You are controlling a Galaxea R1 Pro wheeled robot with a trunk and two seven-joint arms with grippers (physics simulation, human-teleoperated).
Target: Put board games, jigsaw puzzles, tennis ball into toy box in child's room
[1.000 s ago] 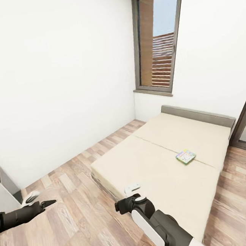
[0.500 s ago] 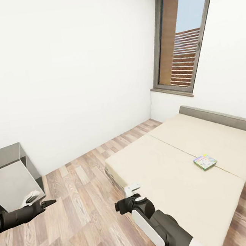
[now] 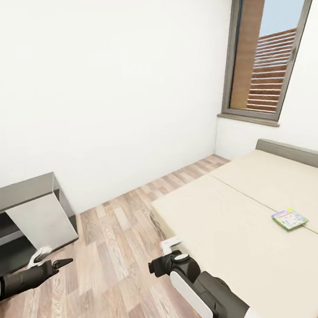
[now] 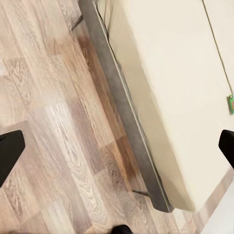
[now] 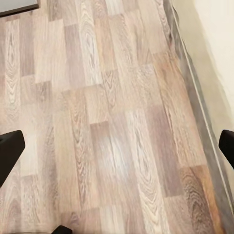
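Wood-floored bedroom (image 3: 121,262) — one board game (image 3: 289,219) on the bed (image 3: 246,228)

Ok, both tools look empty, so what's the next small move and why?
Probably keep turning left, away from the bed and toward the cabinet. The game lies flat near the mattress seam, well beyond either tool, and both tools are open over the wood floor.

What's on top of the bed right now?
One board game lies flat on the bed, near the mattress seam. The rest of the visible mattress is bare; its far right part is out of frame.
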